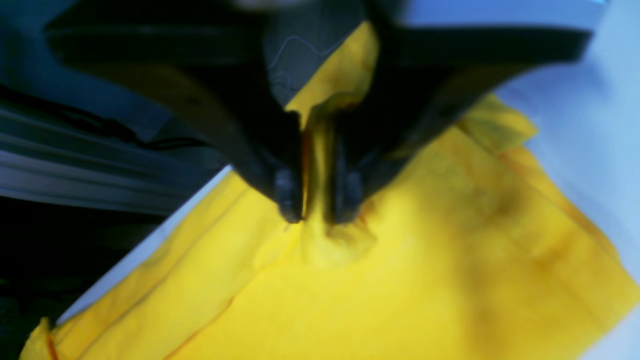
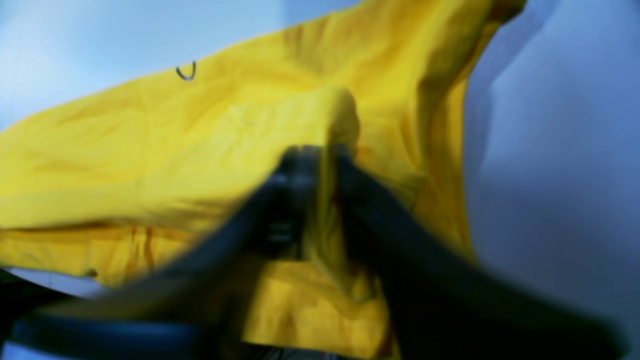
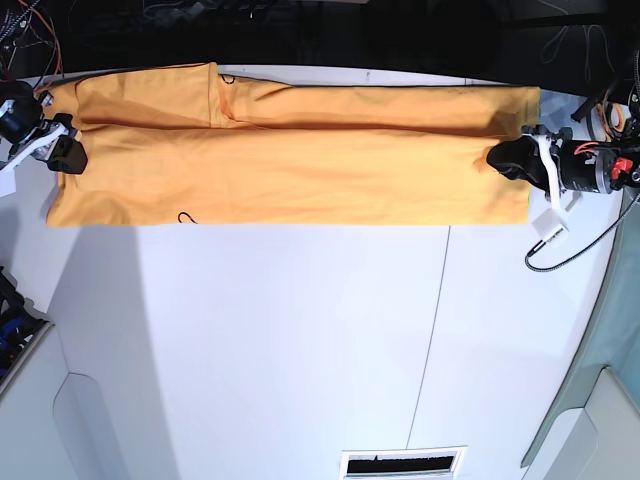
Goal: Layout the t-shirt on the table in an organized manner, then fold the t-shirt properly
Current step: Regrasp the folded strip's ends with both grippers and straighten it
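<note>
The orange-yellow t-shirt (image 3: 300, 165) lies stretched in a long folded band across the far side of the white table (image 3: 300, 340). My left gripper (image 3: 505, 158) is at the band's right end, shut on a pinch of the cloth (image 1: 425, 260), with the jaws (image 1: 317, 215) closed around a raised fold. My right gripper (image 3: 68, 155) is at the left end, shut on a fold of the shirt (image 2: 150, 140) between its blurred fingers (image 2: 315, 155). A small dark mark (image 2: 186, 72) shows on the cloth.
A thin dark seam (image 3: 430, 340) runs across the table. A grey-green panel (image 3: 600, 400) stands at the right front corner. A slotted vent (image 3: 400, 463) sits at the front edge. A loose cable (image 3: 560, 255) trails off the left arm. The far table edge is just behind the shirt.
</note>
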